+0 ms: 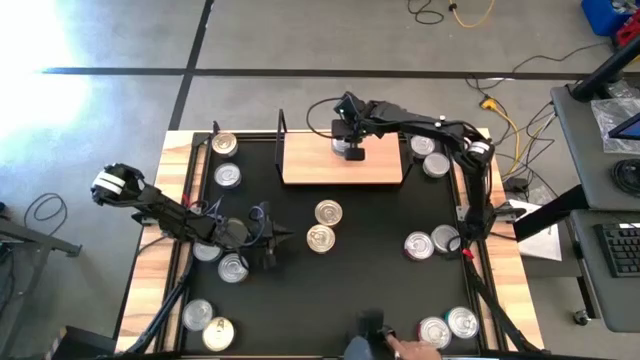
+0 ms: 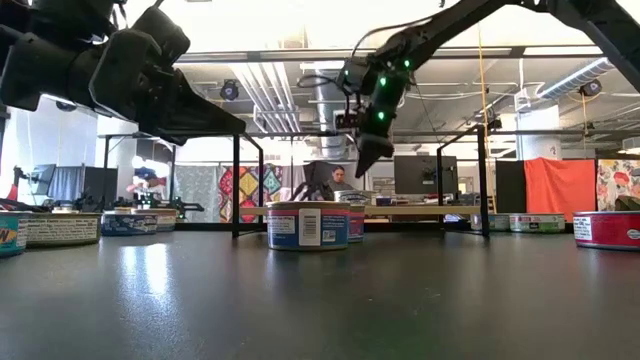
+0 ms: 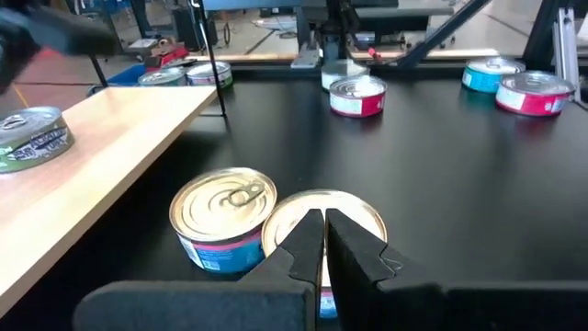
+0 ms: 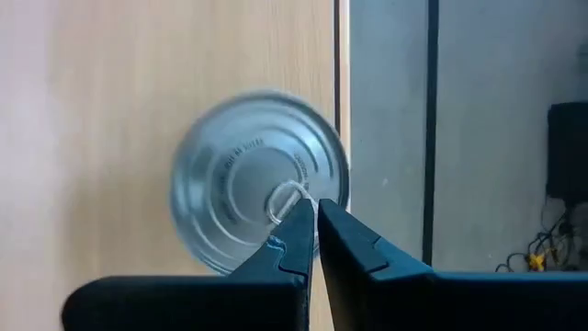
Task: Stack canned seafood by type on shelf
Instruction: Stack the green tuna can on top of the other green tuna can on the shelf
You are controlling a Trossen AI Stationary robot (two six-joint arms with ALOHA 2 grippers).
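Observation:
The shelf (image 1: 310, 165) is a light-wood board with black wire posts, at the table's far side. One silver-lidded tin (image 1: 352, 153) (image 4: 248, 184) stands on it. My right gripper (image 1: 350, 140) (image 4: 313, 213) hangs shut straight above that tin's lid. The low view shows the right gripper (image 2: 363, 168) well above the board. My left gripper (image 1: 285, 237) (image 3: 323, 219) is shut and raised over the table's middle. It points at two gold-lidded tins (image 1: 328, 212) (image 1: 320, 238), which stand side by side on the black table (image 3: 225, 207) (image 3: 354, 216).
More tins stand along the table's left side (image 1: 228, 177) (image 1: 233, 267) (image 1: 198, 315), its right side (image 1: 436, 165) (image 1: 418, 244) and its near right corner (image 1: 462, 321). A person's hand (image 1: 405, 347) reaches in at the near edge. The black top between shelf and gold tins is bare.

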